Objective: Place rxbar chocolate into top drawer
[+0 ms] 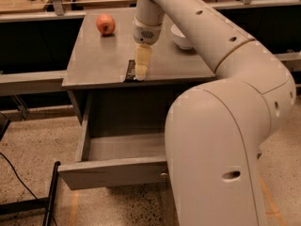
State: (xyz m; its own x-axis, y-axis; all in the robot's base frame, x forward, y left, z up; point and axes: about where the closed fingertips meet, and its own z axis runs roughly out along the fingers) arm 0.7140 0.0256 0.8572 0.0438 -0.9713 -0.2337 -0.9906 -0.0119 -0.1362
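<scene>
The rxbar chocolate point(129, 71), a black-wrapped bar, lies on the grey cabinet top point(99, 60) near its front edge, and its right side is hidden behind my gripper. My gripper point(139, 76) points straight down over the bar's right side, with its tip a little above the cabinet top. The top drawer point(110, 172) is pulled open below, and its inside is bare where it shows. My arm covers its right part, and the knob point(163, 175) just shows at the arm's edge.
A red apple point(106, 24) sits at the back left of the cabinet top. A white bowl point(180, 37) sits at the back right, partly behind my arm. My large white arm point(221, 140) fills the right foreground. A black bar point(51, 197) stands on the floor at left.
</scene>
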